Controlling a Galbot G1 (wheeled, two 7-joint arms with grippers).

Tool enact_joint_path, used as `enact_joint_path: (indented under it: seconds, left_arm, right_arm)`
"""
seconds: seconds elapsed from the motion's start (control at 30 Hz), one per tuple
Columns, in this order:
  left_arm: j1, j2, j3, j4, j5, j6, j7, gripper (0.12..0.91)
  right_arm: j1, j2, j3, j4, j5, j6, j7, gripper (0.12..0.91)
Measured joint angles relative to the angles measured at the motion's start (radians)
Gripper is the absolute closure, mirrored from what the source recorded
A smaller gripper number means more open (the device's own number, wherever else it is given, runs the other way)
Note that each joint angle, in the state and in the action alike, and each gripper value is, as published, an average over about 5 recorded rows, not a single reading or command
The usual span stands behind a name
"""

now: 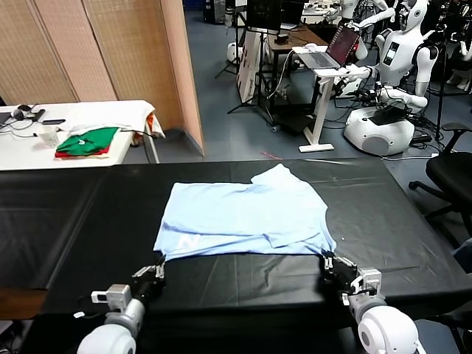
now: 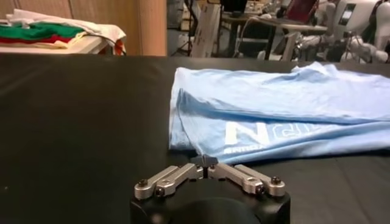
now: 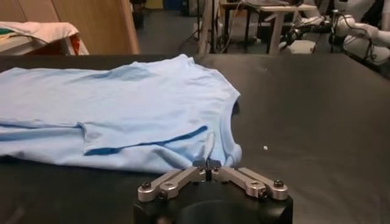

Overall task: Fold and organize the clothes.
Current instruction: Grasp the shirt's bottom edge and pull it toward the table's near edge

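Pale blue T-shirt (image 1: 247, 217) lies half-folded on black tabletop (image 1: 66, 221). Left pincer (image 1: 158, 273) and right pincer (image 1: 329, 267), both clenched, sit at its near corners; next likely pull the shirt nearer.

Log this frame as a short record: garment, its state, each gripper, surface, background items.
garment: pale blue T-shirt with white N print
state: partly folded, lying flat on the table, print near the left front corner
left gripper: shut, at the shirt's near left corner, holding it
right gripper: shut, at the shirt's near right corner
surface: black table
background: green and red folded garments on a white side table beyond the black table, to its left
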Motion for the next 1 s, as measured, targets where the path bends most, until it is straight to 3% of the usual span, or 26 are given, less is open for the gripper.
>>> enact_joint_path:
  seconds: [0.3, 0.67, 0.77, 0.9, 1.0]
  left_arm:
    - [0.072, 0.073, -0.046, -0.069, 0.022, 0.024, -0.018, 0.886]
    - [0.256, 0.051, -0.074, -0.197, 0.068, 0.047, -0.038, 0.886]
    - [0.293, 0.045, -0.088, -0.22, 0.069, 0.048, -0.043, 0.886]
    - [0.318, 0.033, -0.108, -0.241, 0.066, 0.05, -0.049, 0.88]
    - [0.335, 0.025, -0.119, -0.259, 0.065, 0.061, -0.051, 0.79]
  right_arm:
    - [-0.042, -0.085, 0.005, 0.044, 0.07, -0.083, 0.006, 0.883]
    - [-0.114, -0.144, 0.0, 0.111, 0.069, -0.115, 0.028, 0.865]
    - [-0.126, -0.143, 0.0, 0.126, 0.068, -0.124, 0.035, 0.755]
    - [-0.149, -0.135, 0.012, 0.152, 0.068, -0.128, 0.039, 0.516]
    - [-0.17, -0.129, 0.026, 0.178, 0.069, -0.128, 0.043, 0.346]
